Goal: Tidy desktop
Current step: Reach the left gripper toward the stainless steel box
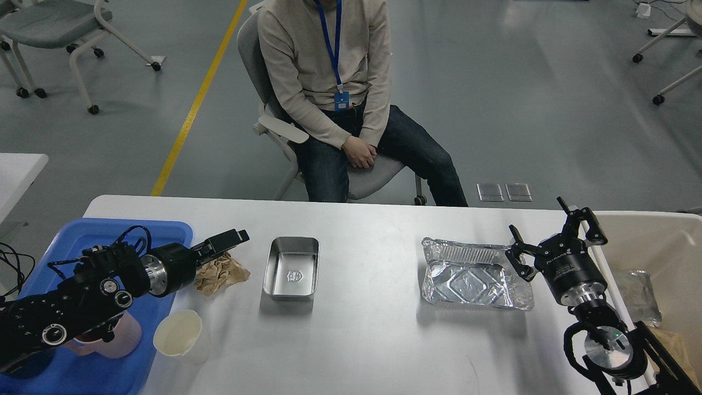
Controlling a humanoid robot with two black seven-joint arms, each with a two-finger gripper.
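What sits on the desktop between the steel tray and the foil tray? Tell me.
Nothing. In the head view, the stretch of white desktop between the steel tray and the foil tray is bare.

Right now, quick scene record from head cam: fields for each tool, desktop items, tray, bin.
left tool: above crumpled brown paper, open or shut unclear
right tool: open, empty, between foil tray and beige bin
desktop: paper, steel tin, foil tray, white paper cup
blue tray: pink mug, partly hidden by left arm
bin contents: clear plastic wrapper
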